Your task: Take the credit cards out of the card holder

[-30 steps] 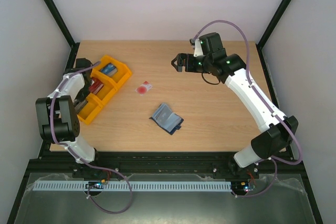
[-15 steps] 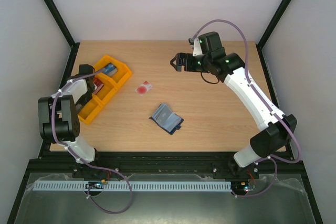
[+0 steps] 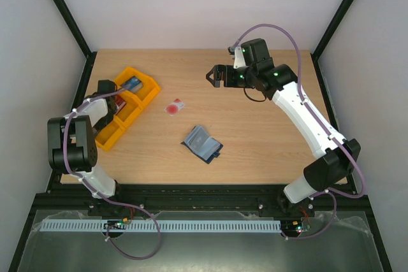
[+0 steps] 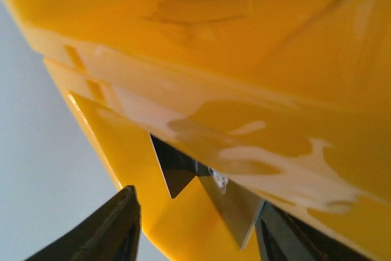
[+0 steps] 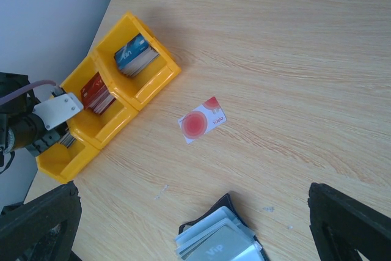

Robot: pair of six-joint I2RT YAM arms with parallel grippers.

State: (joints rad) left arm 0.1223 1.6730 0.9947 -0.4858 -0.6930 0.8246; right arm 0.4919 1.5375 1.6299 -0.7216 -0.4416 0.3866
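1. left wrist view: the left gripper [image 4: 198, 212] sits low against the orange tray [image 4: 256, 59], which fills nearly the whole view. its fingers [image 4: 116, 230] stand partly apart with nothing pinched between them. beyond the gap, two thin dark card corners [image 4: 178, 172] show against the tray's wall.

2. right wrist view: the right gripper [image 5: 192, 191] hangs above the tabletop [image 5: 293, 59], jaws spread wide and empty. below it the card holder [image 5: 198, 230] lies open on the wood, cut off by the view's lower edge. the grey "vip" card [image 5: 220, 246] lies on its lighter blue inside; whether it is tucked into a pocket i cannot tell. the white card [image 5: 202, 120] with the red round mark lies flat on bare wood, between holder and tray, touching neither. blue cards [image 5: 135, 54] fill the tray's far compartment, red cards [image 5: 98, 91] the middle one.

3. top external view: the tray lies slantwise near the far left corner. the white card is just right of it. the holder is near the middle, a little toward the near edge. the right gripper is over the far half, the left gripper at the tray's left side.
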